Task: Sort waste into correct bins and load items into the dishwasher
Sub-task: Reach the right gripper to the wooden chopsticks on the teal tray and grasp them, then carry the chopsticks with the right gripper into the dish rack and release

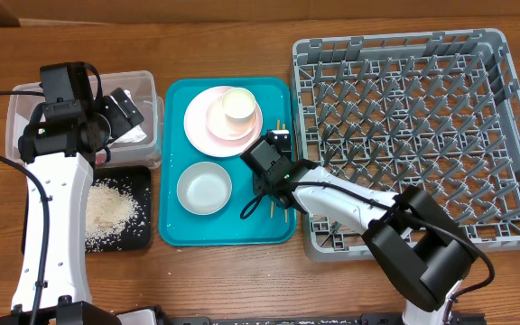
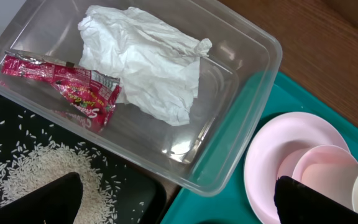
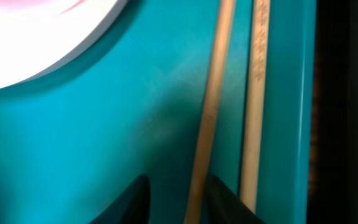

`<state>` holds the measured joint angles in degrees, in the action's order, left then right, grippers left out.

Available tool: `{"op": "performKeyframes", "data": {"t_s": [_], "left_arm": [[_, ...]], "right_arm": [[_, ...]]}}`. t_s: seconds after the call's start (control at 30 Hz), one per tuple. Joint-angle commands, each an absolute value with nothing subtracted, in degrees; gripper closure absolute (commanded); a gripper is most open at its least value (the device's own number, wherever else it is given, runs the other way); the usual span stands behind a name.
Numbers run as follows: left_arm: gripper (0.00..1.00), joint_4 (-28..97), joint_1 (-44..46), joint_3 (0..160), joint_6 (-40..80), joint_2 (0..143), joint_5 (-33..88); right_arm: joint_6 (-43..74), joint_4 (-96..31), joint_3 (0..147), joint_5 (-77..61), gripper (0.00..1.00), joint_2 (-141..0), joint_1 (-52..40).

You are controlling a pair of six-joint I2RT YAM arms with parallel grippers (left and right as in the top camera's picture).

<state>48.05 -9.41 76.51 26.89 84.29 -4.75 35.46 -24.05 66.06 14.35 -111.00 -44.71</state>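
Right now we are holding our left claw (image 2: 176, 186) spread wide, gripping nothing, above the near corner of the clear plastic rectangular tub (image 2: 229, 143). Inside that tub the crumpled white paper napkin (image 2: 145, 65) is lying with the small red sauce packet (image 2: 67, 84) touching its edge. Just beside the tub, the shallow black rectangular tray (image 1: 143, 176) is carrying a heap of loose white rice grains (image 2: 48, 168).

We are lowering nothing into the large square grey plastic dish rack (image 1: 517, 135), which is sitting at the right of the wooden table (image 1: 242, 280). The dishes are sitting on the larger teal tray (image 1: 174, 230): a round pale pink plate (image 1: 197, 122) with a smaller pink bowl (image 1: 217, 131) and the small cream cup (image 1: 239, 106) stacked on it, and the pale grey bowl (image 1: 204, 187) nearer us.

We are keeping our right claw (image 3: 179, 193) narrowly parted at the tray's right edge, straddling one of the two thin wooden chopsticks (image 3: 213, 93). Teal is showing between one finger and the stick, so we are not pinching it.
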Motion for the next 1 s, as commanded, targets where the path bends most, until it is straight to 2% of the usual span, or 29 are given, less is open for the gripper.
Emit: {"op": "performKeyframes", "data": {"t_s": [0.0, 0.13, 0.3, 0.53, 0.87, 0.97], "left_arm": [[0.00, 47.99, -9.34, 77.78, 27.44, 84.09, -4.86], [0.00, 47.99, -9.34, 77.78, 27.44, 84.09, -4.86], [0.00, 48.01, -9.37, 77.78, 27.44, 84.09, -4.86], [0.00, 47.99, -9.34, 77.78, 27.44, 84.09, -4.86], [0.00, 48.01, -9.34, 77.78, 27.46, 84.09, -4.86], [0.00, 47.99, -9.37, 77.78, 27.44, 84.09, -4.86]], "right_arm": [[36.07, -23.88, 67.46, 12.97, 0.70, -111.42, -44.66], [36.10, -23.83, 67.46, 12.99, 0.71, -111.42, -44.66], [36.34, -23.83, 67.46, 13.04, 0.76, -111.48, -44.66], [37.80, -23.79, 67.46, 13.43, 0.77, -113.16, -44.62], [37.78, -23.81, 67.70, 13.43, 0.96, -113.36, -44.62], [37.74, -23.90, 68.79, 13.93, 0.96, -112.97, -44.60]]}}
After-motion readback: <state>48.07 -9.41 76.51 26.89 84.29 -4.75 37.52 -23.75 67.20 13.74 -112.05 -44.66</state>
